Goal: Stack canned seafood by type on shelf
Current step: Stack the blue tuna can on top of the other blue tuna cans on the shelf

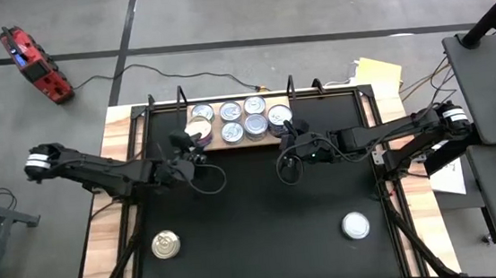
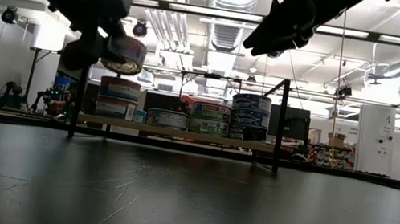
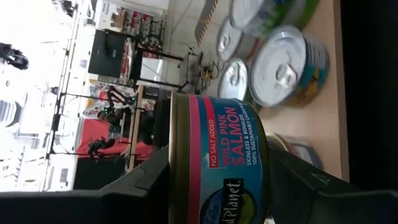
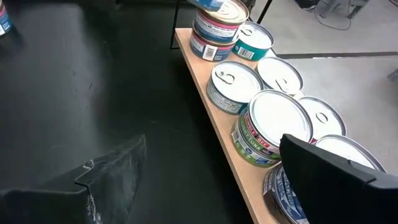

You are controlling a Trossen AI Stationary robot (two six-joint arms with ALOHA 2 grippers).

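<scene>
Nearest on the black worktop [image 1: 253, 201] lie two loose tins well apart: a gold-topped can [image 1: 165, 245] at the near left and a silver-topped can [image 1: 356, 226] at the near right. Both stand flat with open space around them, so each could be taken across its round side wall from above. They look like short, rigid metal tins, probably dense for their size and smooth-sided; a squeeze across the full width, low on the label band, should hold better than a pinch at the rim.

Farther in, the left end effector [image 1: 196, 136] is closed across the side wall of a pink salmon can [image 3: 217, 162], one finger on each side of it. In the low view this can hangs in the air just above a two-can stack [image 2: 117, 98] at the left end of the shelf [image 2: 180, 134], tilted slightly. Setting it down would likely need it levelled first, since smooth lids may let a crooked tin slide.

The right end effector [image 1: 291, 135] hovers at the right end of the shelf with its fingers spread wide and nothing between them, just above the cans there.

Farthest, the shelf carries the remaining tins, several stacked; the far right stack [image 2: 250, 112] stands tallest.
</scene>
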